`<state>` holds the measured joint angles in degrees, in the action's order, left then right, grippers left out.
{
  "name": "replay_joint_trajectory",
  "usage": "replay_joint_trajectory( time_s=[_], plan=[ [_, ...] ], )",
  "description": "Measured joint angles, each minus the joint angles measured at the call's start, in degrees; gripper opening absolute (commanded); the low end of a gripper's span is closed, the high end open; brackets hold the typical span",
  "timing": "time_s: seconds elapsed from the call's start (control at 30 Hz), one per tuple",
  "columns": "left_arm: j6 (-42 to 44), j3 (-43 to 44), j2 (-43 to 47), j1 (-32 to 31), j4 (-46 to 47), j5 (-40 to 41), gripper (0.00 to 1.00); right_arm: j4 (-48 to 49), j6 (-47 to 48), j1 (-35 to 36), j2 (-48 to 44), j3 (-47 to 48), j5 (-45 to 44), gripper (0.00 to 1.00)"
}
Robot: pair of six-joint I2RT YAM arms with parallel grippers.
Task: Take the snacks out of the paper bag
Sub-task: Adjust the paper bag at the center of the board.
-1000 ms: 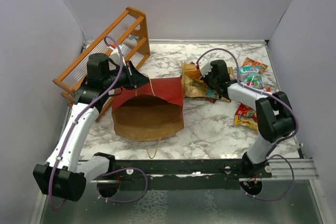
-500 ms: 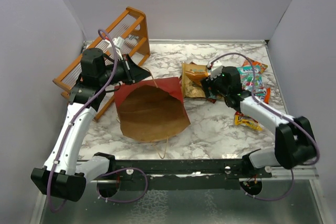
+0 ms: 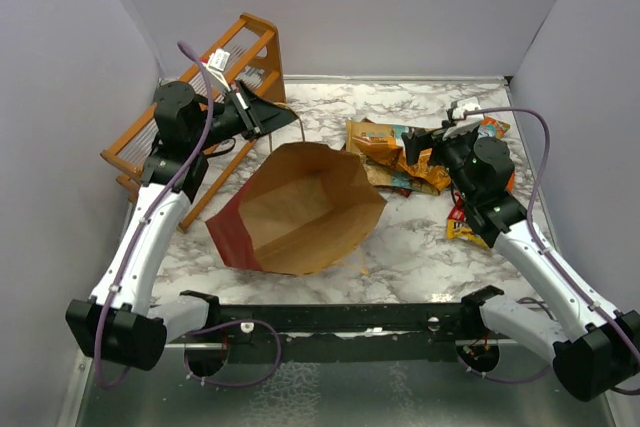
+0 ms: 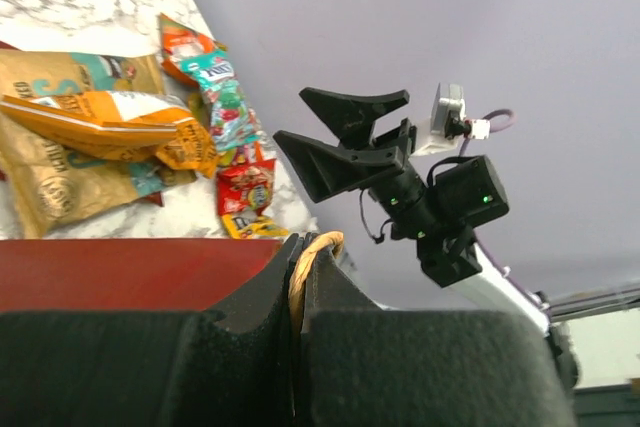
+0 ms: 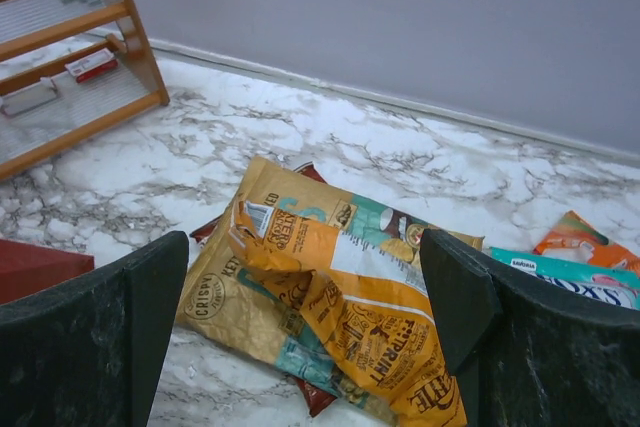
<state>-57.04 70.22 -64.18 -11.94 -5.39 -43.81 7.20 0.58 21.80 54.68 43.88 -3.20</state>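
The left gripper (image 4: 300,259) is pinching one thin handle (image 4: 314,250) of the paper bag (image 3: 300,209), with the jaws pressed together on it. It is lifting the bag over the left half of the table (image 3: 400,237), with the mouth tipping toward the near edge. From above, the brown inside is showing no packet, so I think the bag is probably empty now.

The snacks (image 3: 395,157) are lying in a loose heap on the table, toward the far right corner and apart from the bag. The right gripper (image 5: 305,247) is hanging over them with the jaws spread wide and holding nothing.

To do this step well, the pinch on the handle should be firm, because the loop is thin and may slip. The bag should be tipped slowly, so that any hidden packet is sliding out onto the table and not over the edge. The right arm should be staying clear of the bag's mouth.

On the brown packet (image 5: 215,297) I am reading "CRISPY" in a round mark. The print on the crumpled orange packet (image 5: 340,292) and on the teal packet (image 5: 560,277) is too broken to read.
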Motion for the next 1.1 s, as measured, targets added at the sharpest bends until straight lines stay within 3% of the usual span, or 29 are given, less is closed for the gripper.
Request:
replay_joint_trajectory(
  time_s=[0.23, 0.5, 0.83, 1.1],
  plan=[
    [-9.62, -2.54, -6.99, 0.00, 10.25, -0.33, 0.00, -5.70, -4.92, 0.00, 1.25, 3.89, -3.96, 1.00],
    [-13.27, -3.93, -11.82, 0.26, 17.05, 0.81, 0.00, -7.06, -7.17, 0.00, -0.20, 4.02, -4.04, 1.00],
    [-11.28, -8.26, -15.04, 8.00, 15.87, 1.46, 0.00, -7.67, -16.94, 0.00, -0.17, 5.31, -5.38, 0.99],
    [-8.76, -7.19, -15.06, 10.47, 13.73, 0.92, 0.00, -14.95, -17.40, 0.00, 6.95, 15.54, -4.37, 0.99]
  ],
)
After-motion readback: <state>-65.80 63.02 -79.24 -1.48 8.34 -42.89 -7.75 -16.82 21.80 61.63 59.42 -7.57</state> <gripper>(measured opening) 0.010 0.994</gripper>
